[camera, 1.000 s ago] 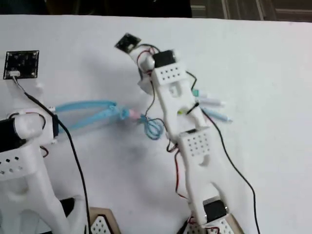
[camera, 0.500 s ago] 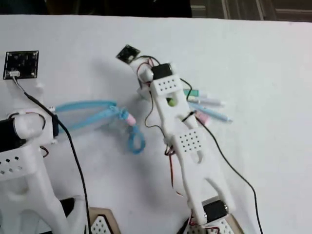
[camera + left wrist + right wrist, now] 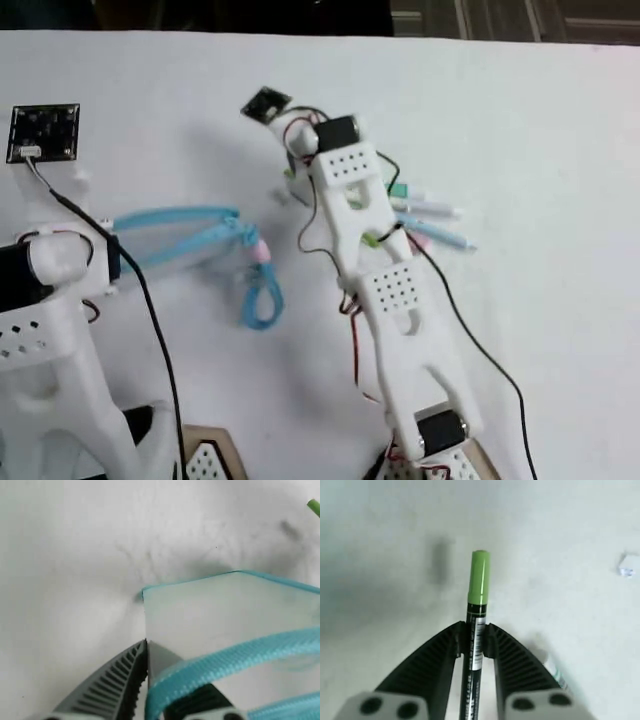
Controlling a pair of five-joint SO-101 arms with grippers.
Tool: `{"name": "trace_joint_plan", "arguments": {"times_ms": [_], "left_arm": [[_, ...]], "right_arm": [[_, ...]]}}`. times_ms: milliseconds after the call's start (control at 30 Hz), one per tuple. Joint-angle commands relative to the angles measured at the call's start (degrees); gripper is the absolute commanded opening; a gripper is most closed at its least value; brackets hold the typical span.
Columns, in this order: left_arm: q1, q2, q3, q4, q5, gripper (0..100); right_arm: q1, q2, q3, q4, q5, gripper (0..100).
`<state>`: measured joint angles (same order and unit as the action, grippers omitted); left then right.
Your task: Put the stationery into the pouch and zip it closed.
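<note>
1. right claw [image 3: 475, 630]: pinching a marker [image 3: 479, 582] by its black barrel. The green cap juts out past the tips, and a soft shadow lies on the table [image 3: 520, 120] beside it.
2. left claw [image 3: 149, 652]: pressed together on one corner of the pouch [image 3: 225, 610]. The clear pouch runs away from the tips, held up on its bottom edge, with teal tape [image 3: 225, 660] crossing it close to the jaws.
3. pouch, end farthest from the left claw: a pink zip pull [image 3: 258, 250], then a blue loop [image 3: 262, 300] lying limp between the two arms.
4. pens [image 3: 432, 222]: several side by side on the table, on the far side of the right arm [image 3: 390, 290] from the pouch. The arm covers their near ends.
5. around the right claw: one of the pens [image 3: 554, 672] lies just under a jaw; a small white scrap [image 3: 626, 565] sits well off to that same side.
6. by view: the high view gives the pouch's full length, the loop and the row of pens. The right wrist view gives the grip on the marker. The left wrist view gives the clamped corner, with a green tip at the frame's edge beyond the pouch.
7. zip: open or closed, cannot tell.
</note>
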<state>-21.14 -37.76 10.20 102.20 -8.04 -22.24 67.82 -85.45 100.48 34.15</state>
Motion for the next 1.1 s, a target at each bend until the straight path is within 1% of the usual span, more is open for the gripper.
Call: {"name": "trace_joint_plan", "arguments": {"times_ms": [0, 33, 133, 267, 600, 833, 967, 1033, 1067], "left_arm": [[0.6, -0.3, -0.1, 0.0, 0.6, 2], [0.6, -0.3, -0.1, 0.0, 0.6, 2], [0.6, -0.3, -0.1, 0.0, 0.6, 2], [0.6, -0.3, -0.1, 0.0, 0.6, 2], [0.6, -0.3, -0.1, 0.0, 0.6, 2], [0.6, -0.3, 0.1, 0.0, 0.6, 2], [0.6, -0.3, 0.1, -0.1, 0.6, 2], [0.7, -0.3, 0.2, -0.1, 0.6, 2], [0.7, -0.3, 0.3, -0.1, 0.6, 2]], "right_arm": [[0.2, -12.7, 8.4, 1.2, -0.5, 1.8], [0.0, -16.0, 11.6, 1.2, -0.8, 1.8], [0.0, -26.9, 20.7, 1.2, -4.7, 1.8], [1.0, -41.4, 29.6, 1.2, -8.6, 1.8], [0.6, -76.2, 48.5, 1.1, -9.4, 1.8], [0.5, -100.3, 77.5, 0.8, -9.5, 2.1], [0.5, -110.3, 92.4, -1.1, -9.8, 2.1], [0.5, -113.7, 98.5, -5.2, -13.6, 2.0], [0.4, -115.2, 101.3, -8.2, -17.4, 2.0]]}}
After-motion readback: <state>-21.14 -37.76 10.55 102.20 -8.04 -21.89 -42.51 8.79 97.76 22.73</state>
